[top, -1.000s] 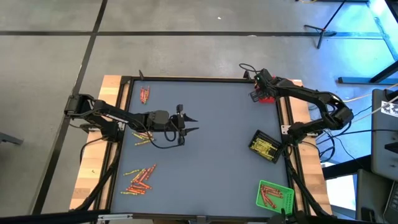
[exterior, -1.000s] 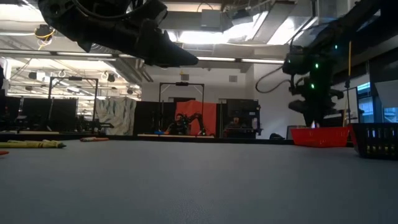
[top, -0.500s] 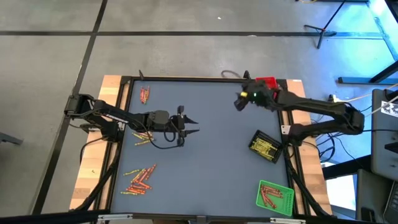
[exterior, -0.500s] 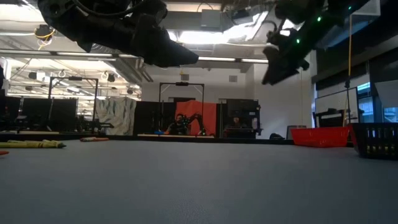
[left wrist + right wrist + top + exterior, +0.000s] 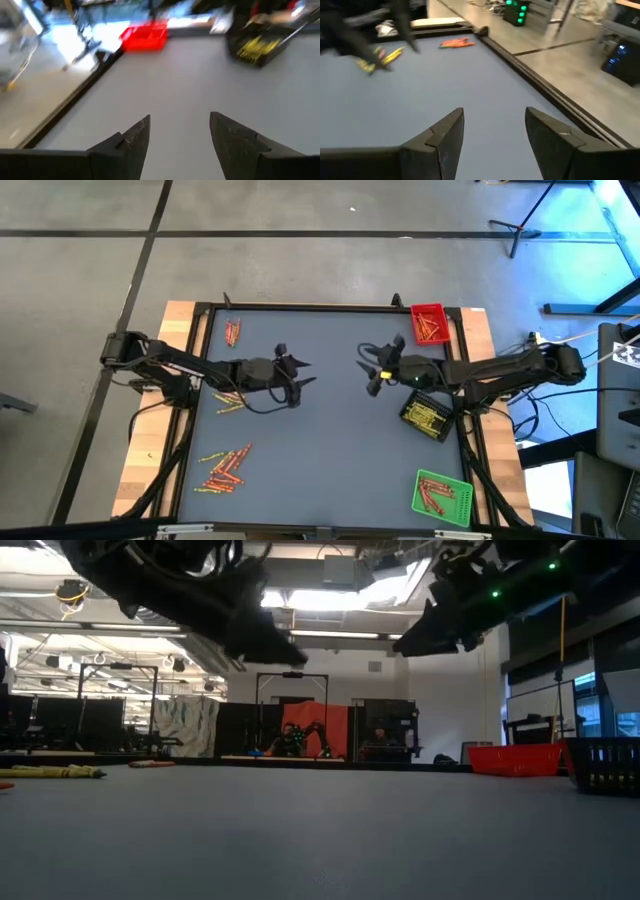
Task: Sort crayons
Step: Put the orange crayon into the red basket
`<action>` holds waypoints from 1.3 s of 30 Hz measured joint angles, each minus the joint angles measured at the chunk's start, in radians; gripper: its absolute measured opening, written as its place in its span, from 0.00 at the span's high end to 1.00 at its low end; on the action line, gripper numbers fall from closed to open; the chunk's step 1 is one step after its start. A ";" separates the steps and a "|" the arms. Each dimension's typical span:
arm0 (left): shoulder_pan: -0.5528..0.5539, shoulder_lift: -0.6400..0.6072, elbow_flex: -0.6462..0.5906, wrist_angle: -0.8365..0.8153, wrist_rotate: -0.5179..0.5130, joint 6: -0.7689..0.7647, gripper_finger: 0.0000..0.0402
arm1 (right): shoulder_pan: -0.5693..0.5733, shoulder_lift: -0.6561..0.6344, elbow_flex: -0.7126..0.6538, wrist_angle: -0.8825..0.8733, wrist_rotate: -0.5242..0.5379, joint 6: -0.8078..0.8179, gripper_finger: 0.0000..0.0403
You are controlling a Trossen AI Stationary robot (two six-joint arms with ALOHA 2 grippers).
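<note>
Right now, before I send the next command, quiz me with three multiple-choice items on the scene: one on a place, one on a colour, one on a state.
1. Where does the red tray sit?
A. the table's far right corner
B. the near left corner
C. the table's middle

2. What colour are the crayons in the black tray?
A. red
B. yellow
C. blue

3. How is the left end effector?
A. shut on a crayon
B. open and empty
C. resting in the green tray

Answers:
1 A: the high view shows it at the far edge, on the right arm's side.
2 B: yellow sticks fill it.
3 B: the left wrist view shows its fingers apart with bare table between.
</note>
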 joint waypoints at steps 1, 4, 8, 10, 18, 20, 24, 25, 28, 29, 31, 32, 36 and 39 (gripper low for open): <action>0.000 -0.012 0.005 -0.069 -0.028 -0.018 0.53 | 0.008 0.000 0.000 -0.002 -0.005 -0.003 0.48; 0.018 -0.042 0.072 -0.318 -0.125 -0.082 0.54 | 0.021 -0.001 0.001 -0.003 -0.008 -0.006 0.48; 0.110 -0.050 0.204 -0.709 -0.163 -0.176 0.55 | 0.020 0.000 0.001 -0.002 -0.022 -0.006 0.48; 0.172 -0.043 0.256 -0.872 -0.159 -0.213 0.56 | 0.020 0.000 0.001 -0.002 -0.022 -0.006 0.48; 0.524 -0.038 0.329 -1.074 -0.042 -0.205 0.56 | 0.020 0.000 0.001 -0.011 -0.023 -0.007 0.48; 0.613 -0.020 0.329 -1.067 0.019 -0.177 0.56 | 0.020 0.000 0.001 -0.011 -0.023 -0.006 0.48; 0.760 0.033 0.328 -1.069 0.078 -0.170 0.56 | 0.020 0.000 0.001 -0.012 -0.023 -0.007 0.48; 0.792 0.049 0.328 -1.069 0.095 -0.168 0.56 | 0.020 0.000 0.001 -0.013 -0.023 -0.007 0.48; 0.875 0.089 0.328 -1.069 0.150 -0.156 0.56 | 0.020 0.000 0.001 -0.012 -0.023 -0.007 0.48; 0.895 0.104 0.331 -1.075 0.173 -0.154 0.56 | 0.020 0.000 0.001 -0.012 -0.023 -0.007 0.48; 0.932 0.138 0.349 -1.098 0.198 -0.154 0.56 | 0.019 0.000 0.001 -0.012 -0.023 -0.007 0.48; 0.946 0.154 0.364 -1.112 0.201 -0.156 0.56 | 0.019 0.000 0.001 -0.012 -0.023 -0.007 0.48; 0.986 0.221 0.423 -1.150 0.215 -0.170 0.56 | 0.019 0.000 0.001 -0.012 -0.023 -0.010 0.48; 1.011 0.268 0.460 -1.148 0.238 -0.173 0.56 | 0.019 0.000 0.001 -0.012 -0.023 -0.023 0.48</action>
